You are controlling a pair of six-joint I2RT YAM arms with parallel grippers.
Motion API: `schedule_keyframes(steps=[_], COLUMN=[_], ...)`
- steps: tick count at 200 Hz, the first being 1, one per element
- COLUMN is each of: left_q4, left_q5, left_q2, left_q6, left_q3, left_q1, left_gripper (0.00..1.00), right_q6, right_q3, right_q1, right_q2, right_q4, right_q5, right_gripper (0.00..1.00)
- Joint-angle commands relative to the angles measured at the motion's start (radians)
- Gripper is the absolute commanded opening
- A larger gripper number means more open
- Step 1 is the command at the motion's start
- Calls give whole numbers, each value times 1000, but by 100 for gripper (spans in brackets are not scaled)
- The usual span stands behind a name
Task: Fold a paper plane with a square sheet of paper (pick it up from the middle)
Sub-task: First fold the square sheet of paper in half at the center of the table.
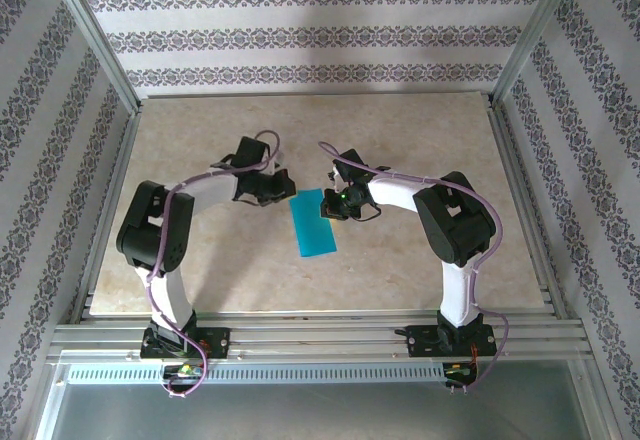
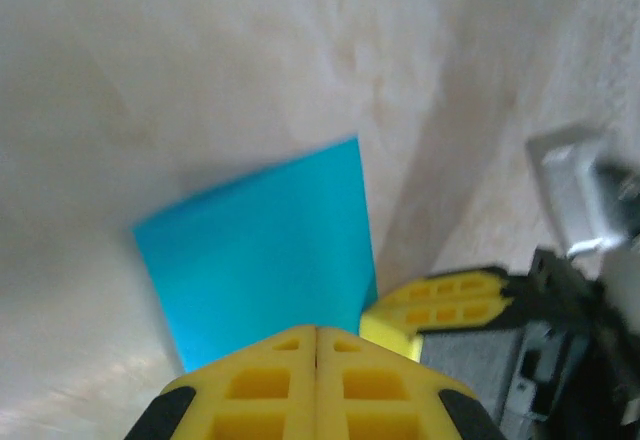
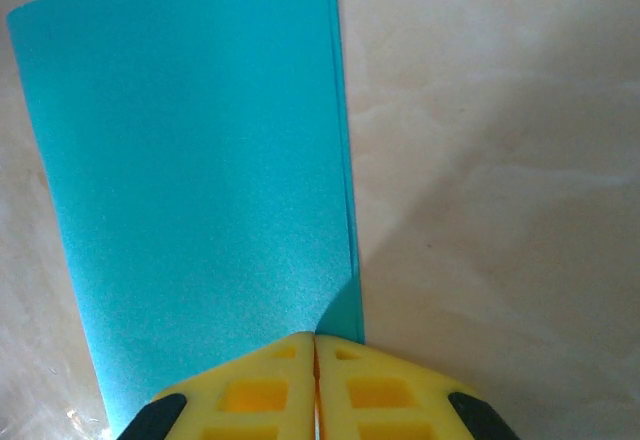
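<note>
Marbled table [image 1: 420, 130]: your left gripper [image 2: 317, 335] and right gripper [image 3: 315, 340] are both closed; the left hovers, the right presses the halved paper [image 1: 316, 228] at twelve o'clock (creasing; any grip unclear). Next: pinch one corner.

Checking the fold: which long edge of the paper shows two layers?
On the paper, the edge by the right tool: two offset layers show; the opposite looks single.

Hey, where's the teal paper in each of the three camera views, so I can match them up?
Top external: the teal paper lies mid-table, near picture centre.
Left wrist: centre frame, above the left pincer's fingers at the bottom edge.
Right wrist: left half, from the top edge down to the right pincer's fingers.
Shared landmark: the beige marbled table under it.
</note>
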Motion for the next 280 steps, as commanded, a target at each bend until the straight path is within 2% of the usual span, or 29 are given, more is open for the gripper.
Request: schedule_keyframes(steps=[1, 51, 93, 144, 165, 199, 280], left_q4=[46, 39, 3, -46, -77, -147, -144], left_q5=[40, 51, 21, 23, 25, 19, 13], left_q2=[19, 5, 13, 13, 21, 61, 93], left_q6=[-86, -87, -36, 40, 99, 167, 153], left_q3=[-51, -129, -167, -85, -45, 9, 11], left_q1=[-40, -81, -88, -88, -88, -87, -88], left_gripper=[1, 1, 1, 1, 1, 1, 0], right_q6=[15, 31, 41, 38, 34, 44, 74], right_q3=[-77, -83, -89, -71, -71, -32, 68], right_q1=[-4, -2, -6, -18, -18, -5, 18], right_q2=[112, 112, 93, -111, -151, -94, 11], right_q4=[-171, -168, -144, -40, 16, 58, 63], right_q5=[153, 157, 130, 50, 26, -18, -15], right_gripper=[10, 9, 9, 11, 13, 13, 12])
